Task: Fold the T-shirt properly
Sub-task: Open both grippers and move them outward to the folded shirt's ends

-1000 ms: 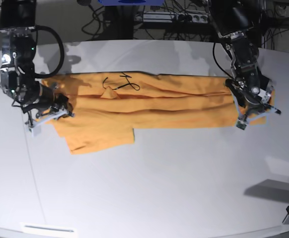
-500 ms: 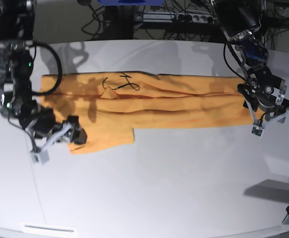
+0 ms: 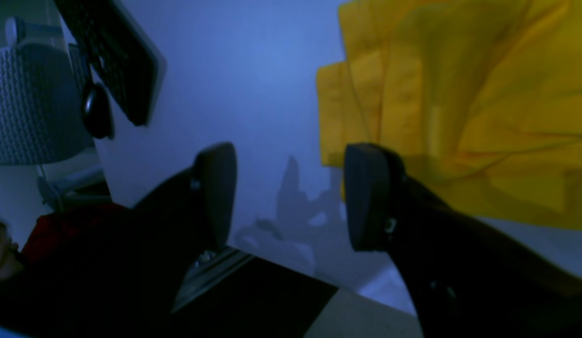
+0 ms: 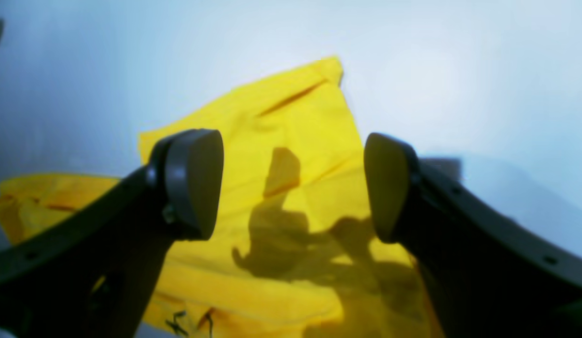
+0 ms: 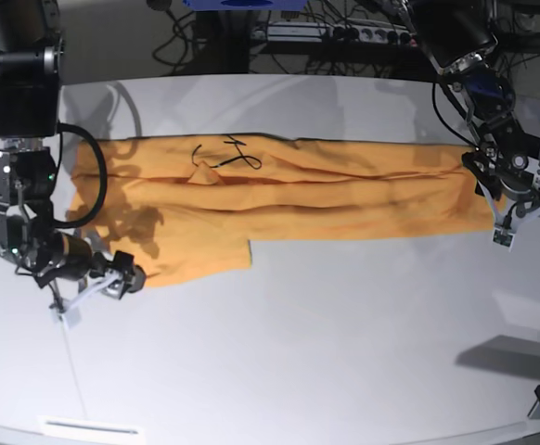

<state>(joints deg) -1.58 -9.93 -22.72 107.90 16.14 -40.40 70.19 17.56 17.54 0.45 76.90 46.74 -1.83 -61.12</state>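
Lying lengthwise across the white table (image 5: 279, 362), the T-shirt (image 5: 289, 199) is a long folded band, one sleeve flap jutting toward the near edge at the right arm's end

Cloth reads thin, soft and limp: light to lift, will sag and slide out of shape unless taken at two points together; best holds look like the layered end edges, pinching every ply. Right gripper (image 5: 94, 289) hangs just off the sleeve corner, jaws wide apart, nothing between them. Left gripper (image 5: 520, 218) sits at the opposite end edge, jaws parted about halfway, empty, cloth beside one finger (image 3: 366, 197). Dark squiggle (image 5: 224, 156) is a print on the shirt's body
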